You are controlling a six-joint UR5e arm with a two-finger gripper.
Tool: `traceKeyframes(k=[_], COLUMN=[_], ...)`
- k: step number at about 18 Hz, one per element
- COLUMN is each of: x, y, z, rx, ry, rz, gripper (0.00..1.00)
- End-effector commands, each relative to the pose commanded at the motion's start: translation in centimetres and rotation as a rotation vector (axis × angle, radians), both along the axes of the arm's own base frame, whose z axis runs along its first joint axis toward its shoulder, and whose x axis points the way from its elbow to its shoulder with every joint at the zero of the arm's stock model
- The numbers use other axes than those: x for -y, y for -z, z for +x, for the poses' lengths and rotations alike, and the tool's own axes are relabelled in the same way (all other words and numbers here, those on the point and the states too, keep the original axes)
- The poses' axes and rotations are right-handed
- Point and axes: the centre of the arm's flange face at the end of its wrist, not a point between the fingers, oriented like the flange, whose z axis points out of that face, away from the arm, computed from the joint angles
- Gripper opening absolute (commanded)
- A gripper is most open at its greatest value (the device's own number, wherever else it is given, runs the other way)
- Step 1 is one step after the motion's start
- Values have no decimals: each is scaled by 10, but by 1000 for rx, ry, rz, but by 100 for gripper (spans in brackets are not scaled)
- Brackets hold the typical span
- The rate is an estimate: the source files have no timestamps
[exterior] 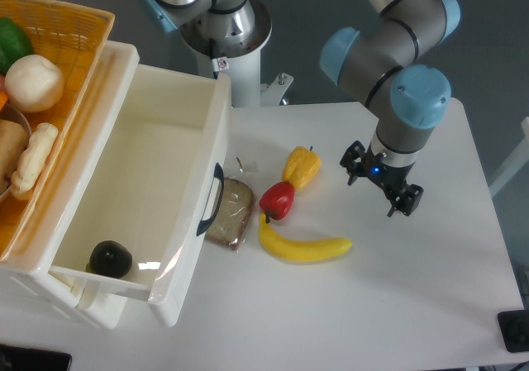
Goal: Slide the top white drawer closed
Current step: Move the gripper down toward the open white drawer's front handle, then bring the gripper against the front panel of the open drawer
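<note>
The top white drawer (140,197) stands pulled far out of the cabinet at the left edge of the white surface (430,305), its curved black handle (212,199) facing right and a dark round fruit (110,259) lying in its near corner. A yellow wicker basket (78,49) of produce sits on the cabinet top. The gripper (382,187) hangs above the surface toward the right edge, well apart from the drawer, jaws released and holding nothing. Between them lie a bread slice (231,213), red pepper (278,200), yellow pepper (302,166) and banana (302,246).

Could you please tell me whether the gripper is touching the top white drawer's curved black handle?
Apart. The camera view shows the gripper hovering over bare table, with peppers and a banana between it and the curved black handle of the open glossy white plastic drawer.
</note>
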Motion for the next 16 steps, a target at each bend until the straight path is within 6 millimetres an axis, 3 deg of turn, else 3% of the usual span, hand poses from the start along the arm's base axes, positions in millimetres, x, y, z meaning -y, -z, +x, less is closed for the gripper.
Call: traceKeyframes(k=[2, 3, 4, 8, 11, 12, 16], x=[-12, -19, -23, -53, -71, -76, -84], y=[-4, -13, -22, -19, -18, -17, -19], z=[10, 18, 27, 60, 77, 83, 96], rx=[25, 31, 37, 100, 180, 195, 268], ry=[-69, -93, -123, -275, -298, -301, -353], rz=[35, 61, 81, 92, 148, 153, 168], gripper=[99, 92, 83, 48, 6, 0, 0])
